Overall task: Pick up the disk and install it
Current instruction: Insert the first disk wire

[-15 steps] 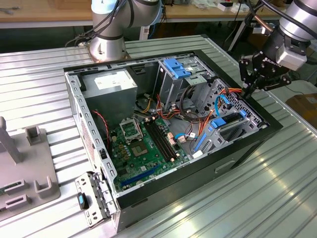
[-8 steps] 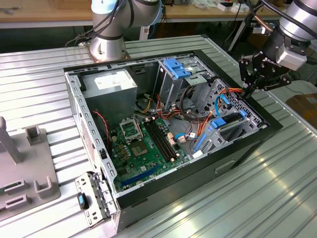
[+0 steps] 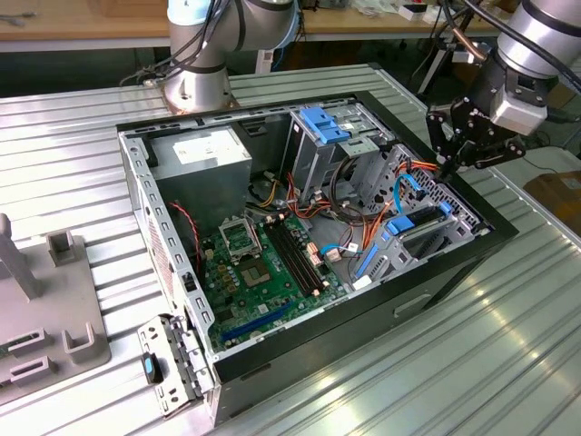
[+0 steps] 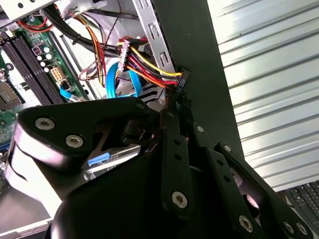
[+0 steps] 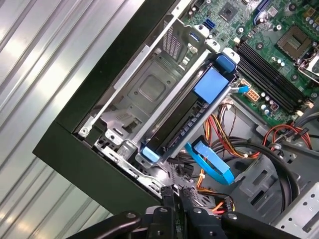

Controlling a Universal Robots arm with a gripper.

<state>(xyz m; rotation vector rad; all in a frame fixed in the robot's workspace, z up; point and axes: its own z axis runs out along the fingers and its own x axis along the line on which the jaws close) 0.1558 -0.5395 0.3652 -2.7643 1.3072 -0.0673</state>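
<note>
The disk sits on edge in its blue rail frame, in the drive bay at the corner of the open computer case on the exterior view's right. The first wrist view shows the disk as a dark slab between blue end tabs, lying in the metal bay. My gripper hangs above the case wall just beyond that bay, apart from the disk. Its black fingertips stand close together with a black cable connector between them, over a bundle of coloured cables.
Inside the case lie a green motherboard, a big grey box with a white sticker, and a tall cage with a blue top. A second arm's base stands behind. A grey fixture rests on the ribbed metal table.
</note>
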